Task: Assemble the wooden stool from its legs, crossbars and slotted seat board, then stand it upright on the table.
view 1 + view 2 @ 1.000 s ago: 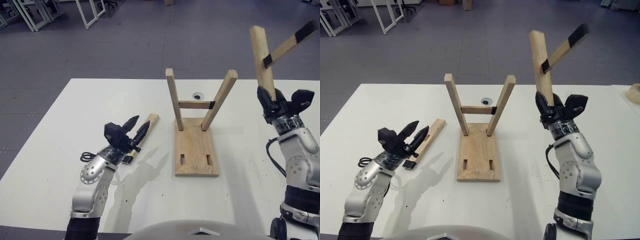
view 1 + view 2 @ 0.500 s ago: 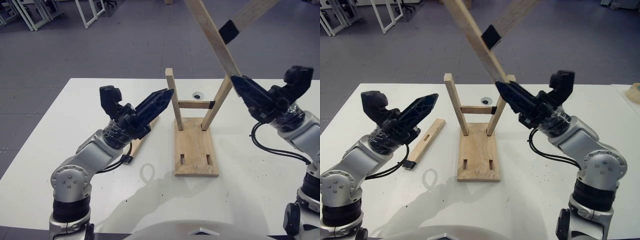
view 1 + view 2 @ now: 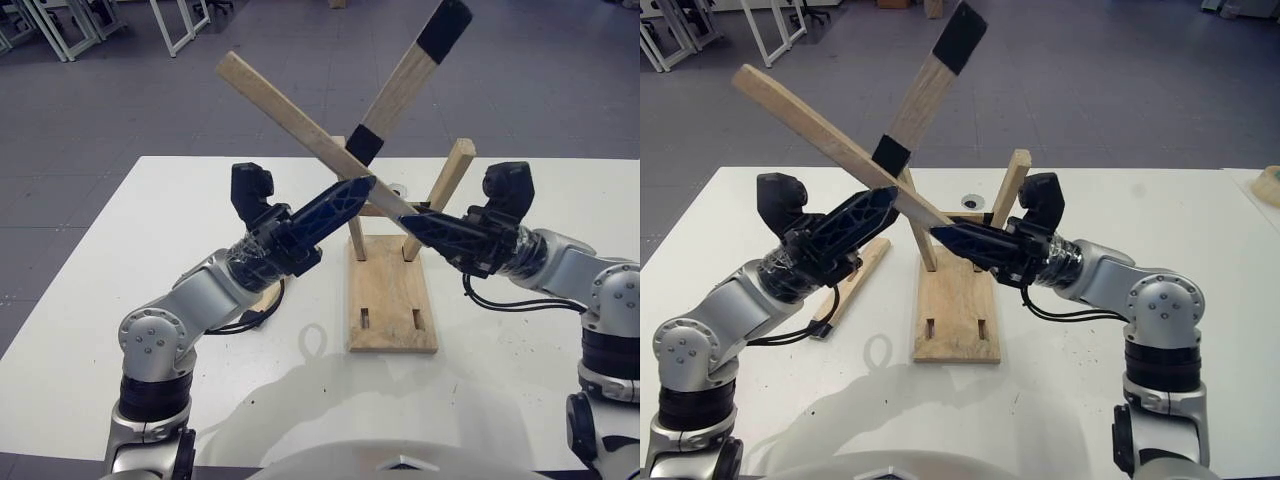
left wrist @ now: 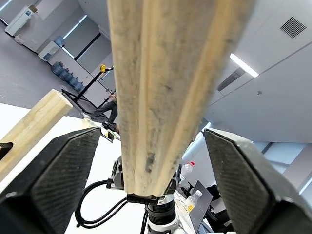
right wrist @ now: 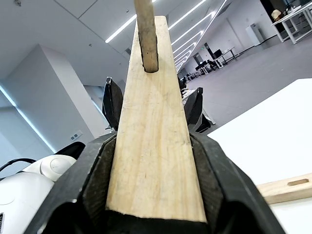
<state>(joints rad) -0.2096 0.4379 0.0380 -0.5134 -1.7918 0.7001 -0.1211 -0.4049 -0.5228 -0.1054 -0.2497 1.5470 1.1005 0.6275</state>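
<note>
My right gripper [image 3: 415, 222] is shut on the lower end of a wooden leg [image 3: 290, 115] that slants up to the left, with a black-taped crossbar [image 3: 405, 80] sticking up from it. The wrist view shows the leg [image 5: 153, 122] pressed between both fingers [image 5: 97, 180]. My left gripper [image 3: 352, 190] is open, its fingers [image 4: 53, 180] straddling the held wood [image 4: 156, 87] near the crossbar joint with gaps on both sides. Below, the slotted seat board [image 3: 392, 300] lies flat with two legs [image 3: 445, 190] and a crossbar standing in it. A loose leg [image 3: 862, 268] lies on the table under my left arm.
The white table [image 3: 520, 380] has a small round hole [image 3: 972, 201] behind the seat board. A black cable [image 3: 235, 322] trails beside my left arm. A roll of tape sits at the far right edge. Desk frames stand on the floor beyond.
My right gripper swung in over the seat board and tilted its leg over to the left. My left gripper rose from the loose leg and closed in around the held piece.
</note>
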